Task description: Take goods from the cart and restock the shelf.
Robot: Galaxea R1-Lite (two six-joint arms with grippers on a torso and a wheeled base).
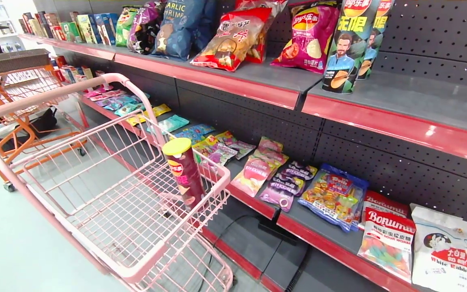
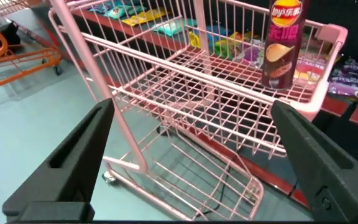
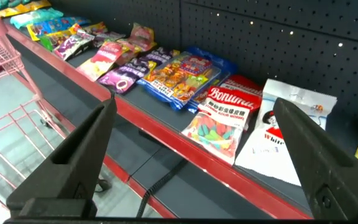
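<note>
As a tall maroon cardboard crisp tube with a yellow plastic lid (image 1: pixel 185 174) stands upright in the right-hand corner of the pink wire shopping cart (image 1: pixel 55 95), close to the shelving, it looks light, stiff and smooth-sided. A level squeeze across its mid-body, below the lid, seems the safest hold, since a tall can tips easily. The left gripper (image 2: pixel 191 109), near the cart, and the right gripper (image 3: pixel 194 106), near the sweet packets (image 3: pixel 179 74) on the lower red-edged grey metal shelf (image 3: pixel 166 130), are both spread wide and empty.

Pink wire cart (image 1: pixel 108 194), maroon yellow-lidded chip can (image 1: pixel 185 172), red-edged shelf (image 1: pixel 395 125).
</note>
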